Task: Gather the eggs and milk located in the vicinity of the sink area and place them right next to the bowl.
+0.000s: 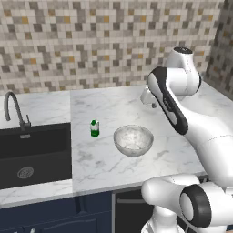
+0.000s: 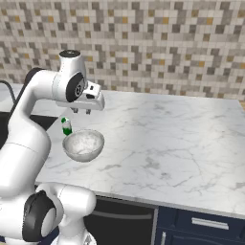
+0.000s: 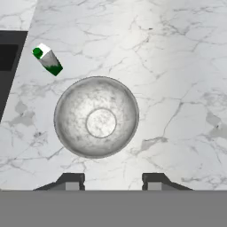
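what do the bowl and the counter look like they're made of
Bowl: probably glass, translucent whitish-grey with a mottled, glossy look; the counter shows faintly through it.
Counter: looks like polished marble or an imitation, white with grey veins.

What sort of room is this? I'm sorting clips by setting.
A kitchen, rendered: a marble counter with a black sink and gooseneck tap, a mosaic tile backsplash, and dark blue cabinets below.

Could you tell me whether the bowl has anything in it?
Empty: the hand view looks straight into the bowl and shows only its bare bottom.
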